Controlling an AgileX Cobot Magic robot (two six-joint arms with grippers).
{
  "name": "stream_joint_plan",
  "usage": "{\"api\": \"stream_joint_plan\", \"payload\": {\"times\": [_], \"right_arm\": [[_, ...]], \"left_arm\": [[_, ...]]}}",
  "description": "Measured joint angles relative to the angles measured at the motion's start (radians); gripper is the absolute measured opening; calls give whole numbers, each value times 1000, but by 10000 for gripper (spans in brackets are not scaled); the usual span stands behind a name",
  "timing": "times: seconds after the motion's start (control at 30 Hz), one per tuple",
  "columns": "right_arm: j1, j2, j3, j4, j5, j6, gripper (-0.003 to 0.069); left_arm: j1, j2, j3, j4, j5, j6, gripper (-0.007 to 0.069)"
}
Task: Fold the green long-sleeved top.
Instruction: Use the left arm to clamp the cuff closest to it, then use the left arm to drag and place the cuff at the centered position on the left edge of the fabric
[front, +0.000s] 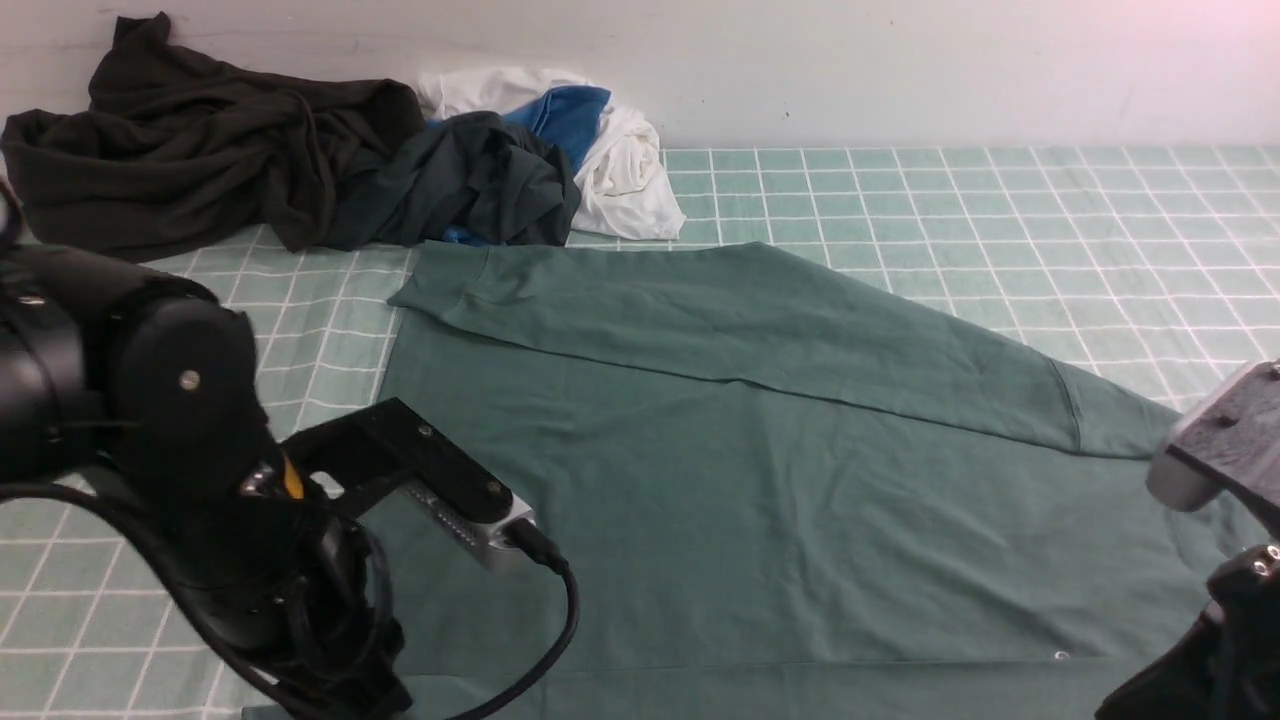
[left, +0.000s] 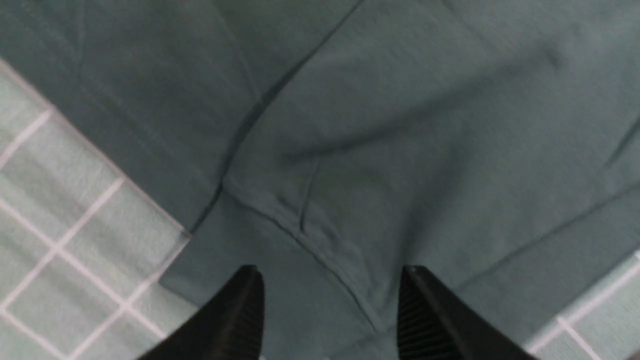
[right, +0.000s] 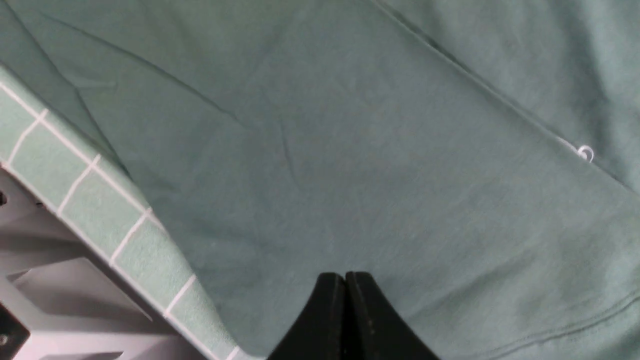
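Farther back, clothes heap (front: 250, 160) behind top (front: 760, 480); left gripper (left: 330, 274) spread, right gripper (right: 345, 276) pressed closed, empty; right fingers unseen frontally.

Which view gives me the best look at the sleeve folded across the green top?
Front view: the sleeve shows whole, cuff to shoulder, lying across the green top. The left wrist view shows only close-up seams and folds; the right wrist view shows mostly plain fabric.

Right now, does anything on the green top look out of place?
A small white ring sits on the green top along a fold edge toward the right hand; whether it is attached, I cannot tell. Otherwise it lies fairly flat.
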Motion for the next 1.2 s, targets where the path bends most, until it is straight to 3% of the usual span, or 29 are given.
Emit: {"api": "stream_joint_plan", "payload": {"times": [0.1,0.33,0.47,0.67,1.03,1.2], "right_arm": [[0,19,0,-2,-39,-1,-14],[0,26,-2,-3,-105,-4,-14],[0,26,-2,-4,-134,-8,-14],[0,26,-2,-4,-151,-11,-14],[0,26,-2,-78,-240,-6,-14],[0,26,-2,-181,-263,93,-14]], "left_arm": [[0,125,0,42,-80,0,442],[0,284,0,95,-151,0,454],[0,311,-10,74,-144,0,357],[0,305,-58,20,-64,9,36],[-1,287,-429,91,68,12,16],[-1,354,-641,142,121,12,16]]}}
